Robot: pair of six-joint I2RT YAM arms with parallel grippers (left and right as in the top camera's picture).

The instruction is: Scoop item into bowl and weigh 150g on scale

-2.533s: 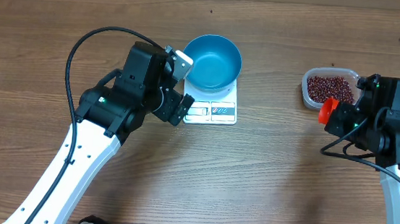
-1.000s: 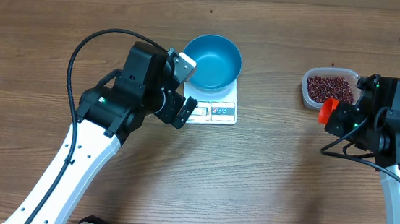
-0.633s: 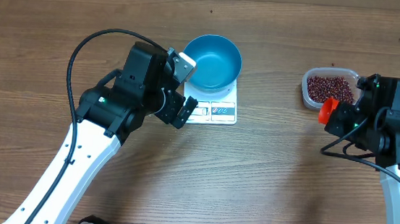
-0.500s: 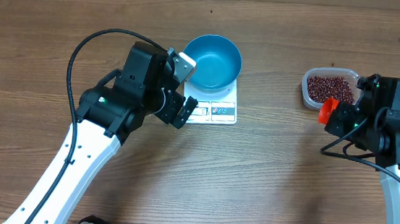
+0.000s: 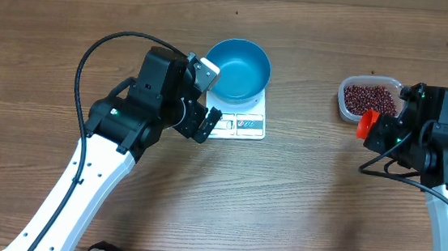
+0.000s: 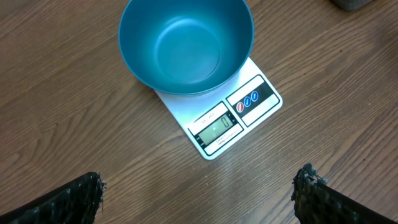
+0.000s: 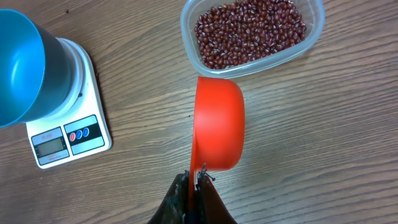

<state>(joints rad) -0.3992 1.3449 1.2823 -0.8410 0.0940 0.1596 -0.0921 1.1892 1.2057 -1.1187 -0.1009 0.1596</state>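
The empty blue bowl [image 5: 241, 68] [image 6: 186, 46] stands on the white scale [image 5: 244, 125] [image 6: 239, 118], whose display reads 0. My left gripper [image 5: 208, 97] [image 6: 198, 190] hovers open at the bowl's left side, above the scale's near corner, holding nothing. The item, dark red-brown beans [image 5: 368, 98] [image 7: 249, 30], fills a clear container [image 5: 342, 103] [image 7: 314, 38] at the right. My right gripper [image 5: 380, 128] [image 7: 194, 182] is shut on the handle of a red scoop [image 5: 365, 124] [image 7: 217, 124]. The scoop is turned on its side just in front of the container and looks empty.
A black cable [image 5: 92, 57] loops over the left arm. Bare wooden table lies between the scale and the container. In the right wrist view the bowl [image 7: 18, 62] and scale [image 7: 68, 137] show at the far left.
The left gripper shifted slightly toward the scale early on, then held still. The right arm and scoop have not moved.
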